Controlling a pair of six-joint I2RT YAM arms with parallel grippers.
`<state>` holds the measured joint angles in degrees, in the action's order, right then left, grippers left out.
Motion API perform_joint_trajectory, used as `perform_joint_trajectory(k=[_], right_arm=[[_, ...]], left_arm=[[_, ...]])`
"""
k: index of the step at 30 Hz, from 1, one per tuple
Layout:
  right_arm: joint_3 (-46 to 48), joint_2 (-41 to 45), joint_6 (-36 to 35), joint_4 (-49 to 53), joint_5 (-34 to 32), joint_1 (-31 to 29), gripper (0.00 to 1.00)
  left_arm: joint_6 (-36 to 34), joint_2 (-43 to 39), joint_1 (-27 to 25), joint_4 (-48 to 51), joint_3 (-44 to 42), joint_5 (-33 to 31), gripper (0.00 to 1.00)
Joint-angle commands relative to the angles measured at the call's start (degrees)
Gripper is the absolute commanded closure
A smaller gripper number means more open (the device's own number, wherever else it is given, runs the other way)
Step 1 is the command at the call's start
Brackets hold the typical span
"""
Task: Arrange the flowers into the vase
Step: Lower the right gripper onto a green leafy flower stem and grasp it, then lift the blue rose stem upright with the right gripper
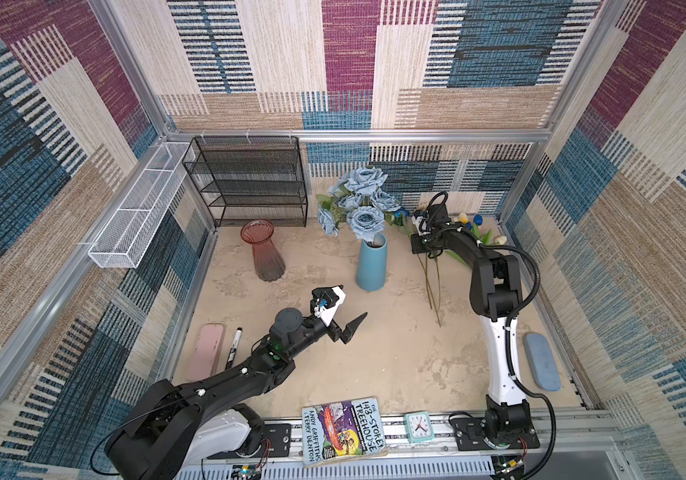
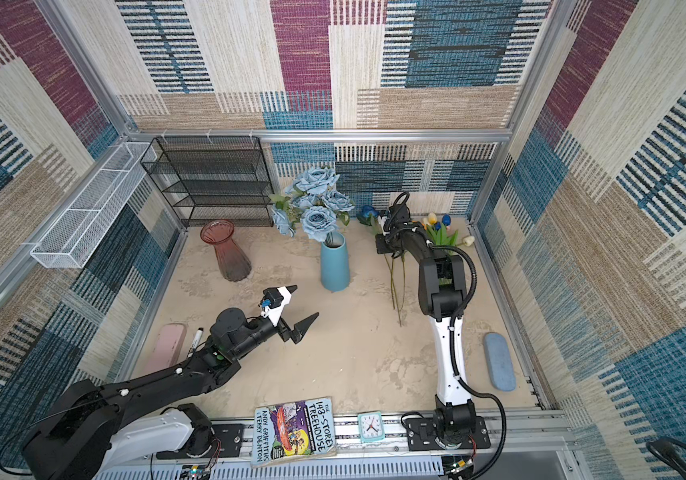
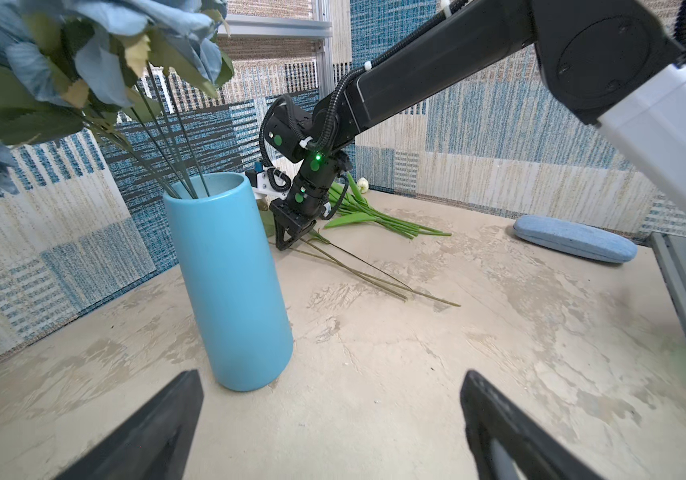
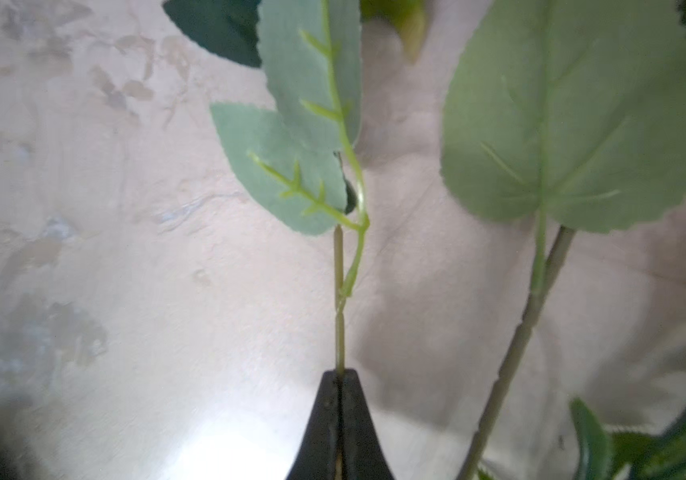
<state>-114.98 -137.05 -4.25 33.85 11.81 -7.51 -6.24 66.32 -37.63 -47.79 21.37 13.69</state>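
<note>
Over near the back right corner, beside the blue vase (image 1: 371, 266) of dusty-blue roses (image 1: 364, 218), the right gripper (image 4: 339, 374) pinches a thin stem (image 4: 339, 332) lying among other loose stems (image 1: 438, 291) while the left gripper (image 3: 331, 376) gapes idle, and I fear lifting could twist it or snag neighbouring leaves (image 4: 574, 124).

Vases: two, blue vase (image 1: 371, 266) and pink vase (image 1: 264, 253).
Dusty-blue roses (image 1: 364, 219): five heads showing.
Deep-blue rose (image 1: 401, 213): one.
Tulips (image 2: 446, 219): four heads showing in a top view; bunch partly hidden, full count unclear.
Long stems (image 3: 399, 294): three.
Cases: two, pink case (image 1: 206, 351) and blue case (image 1: 543, 361).
Marker (image 1: 234, 347), book (image 1: 343, 430), clock (image 1: 418, 426): one each.
Black shelf (image 1: 250, 183): one.
White basket (image 1: 137, 208): one.
</note>
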Motion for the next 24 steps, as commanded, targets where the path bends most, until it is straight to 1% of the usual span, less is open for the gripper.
perform_joint_trajectory(k=[1, 11, 17, 20, 24], right_arm=[[2.7, 3.8, 0.8, -4.2, 1.9, -0.2, 1.0], [13.7, 16.2, 2.7, -11.7, 5.7, -0.3, 1.0], [22.6, 25.5, 4.5, -18.9, 6.8, -0.4, 1.0], [28.5, 32.7, 6.9, -25.3, 9.3, -0.4, 1.0], [37.7, 43.9, 12.8, -39.3, 15.5, -0.4, 1.0]], left_arm=[[-2.1, -0.8, 0.0, -2.3, -0.4, -1.6, 0.01], [-2.7, -3.8, 0.0, 0.2, -0.3, -1.7, 0.01], [-2.9, -4.6, 0.0, 0.5, 0.0, -1.2, 0.01], [-2.7, -5.6, 0.0, 0.4, 0.1, -0.5, 0.01], [-2.9, -6.5, 0.0, 0.2, 0.8, 0.0, 0.01]])
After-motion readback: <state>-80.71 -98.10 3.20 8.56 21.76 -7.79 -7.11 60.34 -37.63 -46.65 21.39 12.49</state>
